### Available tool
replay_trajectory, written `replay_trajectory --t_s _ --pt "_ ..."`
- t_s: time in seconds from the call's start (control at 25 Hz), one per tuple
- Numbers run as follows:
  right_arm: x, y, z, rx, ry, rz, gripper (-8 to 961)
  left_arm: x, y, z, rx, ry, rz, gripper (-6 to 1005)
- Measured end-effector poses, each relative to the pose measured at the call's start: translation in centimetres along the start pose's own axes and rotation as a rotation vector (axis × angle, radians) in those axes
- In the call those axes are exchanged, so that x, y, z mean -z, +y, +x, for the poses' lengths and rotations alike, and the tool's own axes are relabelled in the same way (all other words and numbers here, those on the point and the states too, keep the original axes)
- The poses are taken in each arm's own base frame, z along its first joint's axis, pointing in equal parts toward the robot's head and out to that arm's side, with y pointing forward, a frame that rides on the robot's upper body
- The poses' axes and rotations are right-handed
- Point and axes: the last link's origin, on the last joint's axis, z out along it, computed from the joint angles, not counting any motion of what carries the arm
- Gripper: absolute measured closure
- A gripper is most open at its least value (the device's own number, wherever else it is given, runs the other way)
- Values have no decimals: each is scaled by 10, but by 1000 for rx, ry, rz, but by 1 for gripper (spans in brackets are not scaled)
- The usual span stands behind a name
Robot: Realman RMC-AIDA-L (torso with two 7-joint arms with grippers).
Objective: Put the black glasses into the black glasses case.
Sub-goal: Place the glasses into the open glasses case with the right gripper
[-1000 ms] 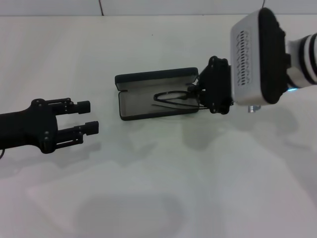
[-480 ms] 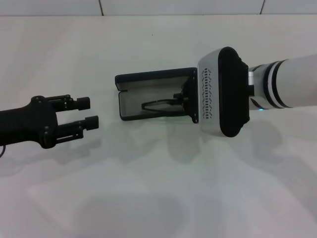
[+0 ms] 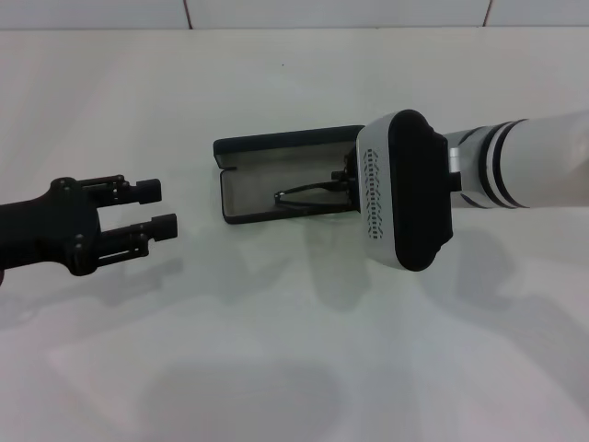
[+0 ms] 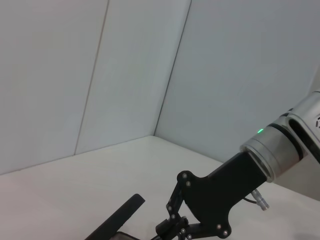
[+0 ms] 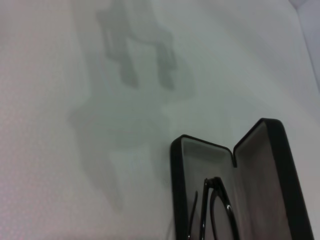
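The black glasses case (image 3: 247, 191) lies open at mid-table, grey lining up, its lid (image 3: 285, 145) laid back on the far side. Inside it the black glasses (image 3: 308, 189) slant, one end low on the lining and the other rising into my right gripper (image 3: 348, 181). That gripper is shut on them at the case's right end and mostly hidden behind the white wrist housing (image 3: 405, 189). The right wrist view looks down on the case (image 5: 274, 165) with the glasses (image 5: 216, 200) in it. My left gripper (image 3: 155, 208) hovers open to the left of the case, holding nothing.
The white table (image 3: 294, 350) spreads around the case, with a tiled wall (image 3: 276, 11) behind it. The left wrist view shows the right arm's black gripper body (image 4: 220, 192) and the case lid's edge (image 4: 117, 217) in front of grey wall panels.
My right wrist has come in over the case's right end and lowered the glasses from above the case down into it. The left gripper drifted slightly left, still open.
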Motion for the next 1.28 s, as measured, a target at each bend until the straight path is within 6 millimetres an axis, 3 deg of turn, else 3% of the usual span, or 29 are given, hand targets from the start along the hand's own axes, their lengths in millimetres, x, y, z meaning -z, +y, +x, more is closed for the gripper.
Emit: replay_trajectory --t_s 0.28,0.48,0.68,1.28 --pt "-2 -2 -5 28 -6 5 867 3 0 -1 -3 0 8 401" --pt "-5 -1 -8 85 1 29 863 4 1 -2 -1 0 11 186" --pt "-6 -5 -11 93 -16 63 859 4 1 -2 3 2 12 106" --pt "-20 3 -11 104 -38 108 849 4 -1 1 3 14 19 107"
